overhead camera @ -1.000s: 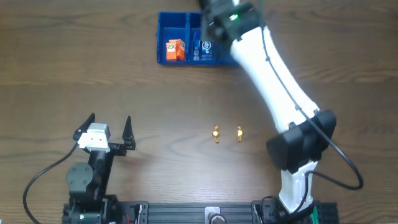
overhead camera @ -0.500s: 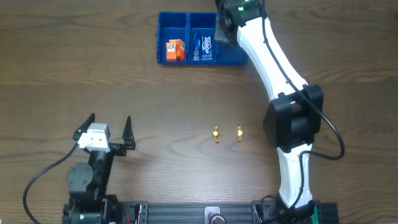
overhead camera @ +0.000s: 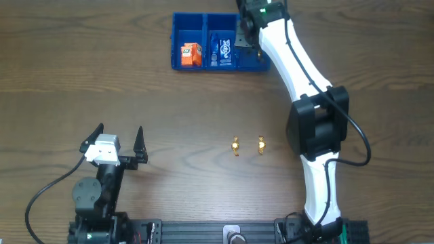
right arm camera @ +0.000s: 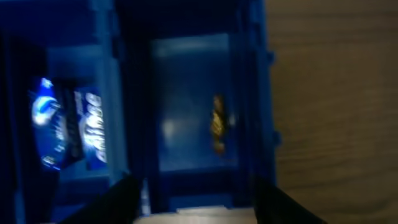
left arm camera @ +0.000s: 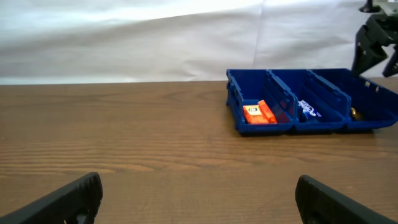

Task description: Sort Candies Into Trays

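- Soft, even light is falling on the table (overhead camera: 81, 81), casting faint shadows.
- The tray (right arm camera: 252, 93) under the right gripper (right arm camera: 196, 196) is sitting in dim shade.
- Beyond the left gripper (left arm camera: 199, 199), a white backdrop (left arm camera: 124, 43) is glowing.

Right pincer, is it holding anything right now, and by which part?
Nothing. The right pincer is open and empty above the tray; a gold candy lies loose in the compartment below it.
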Motion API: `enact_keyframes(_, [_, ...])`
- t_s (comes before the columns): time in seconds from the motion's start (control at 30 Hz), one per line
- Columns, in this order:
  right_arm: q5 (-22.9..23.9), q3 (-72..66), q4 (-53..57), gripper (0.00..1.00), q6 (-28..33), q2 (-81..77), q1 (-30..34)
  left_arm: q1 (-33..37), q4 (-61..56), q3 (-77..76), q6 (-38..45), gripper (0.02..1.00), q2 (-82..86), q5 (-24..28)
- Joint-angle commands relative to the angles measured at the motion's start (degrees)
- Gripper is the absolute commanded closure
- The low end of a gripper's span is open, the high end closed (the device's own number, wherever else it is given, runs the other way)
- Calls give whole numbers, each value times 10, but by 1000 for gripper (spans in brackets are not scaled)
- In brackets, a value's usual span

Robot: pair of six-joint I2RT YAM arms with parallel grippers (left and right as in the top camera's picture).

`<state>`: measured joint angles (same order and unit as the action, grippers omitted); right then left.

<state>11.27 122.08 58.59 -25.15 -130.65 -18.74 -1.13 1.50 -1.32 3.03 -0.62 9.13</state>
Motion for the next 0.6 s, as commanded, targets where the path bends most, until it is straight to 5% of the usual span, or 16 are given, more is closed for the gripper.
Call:
enact_keyframes(0.03, [-5, -30, 47, 349, -1, 81, -24, 4, 20, 10, 4, 20, 4, 14])
enact_keyframes(0.23, [-56, -178, 56, 292, -16, 187, -79, 4, 20, 10, 4, 20, 4, 14])
enact_keyframes(0.6, [-77, -512, -41, 290, -113, 288, -183, 4, 20, 10, 4, 20, 4, 14])
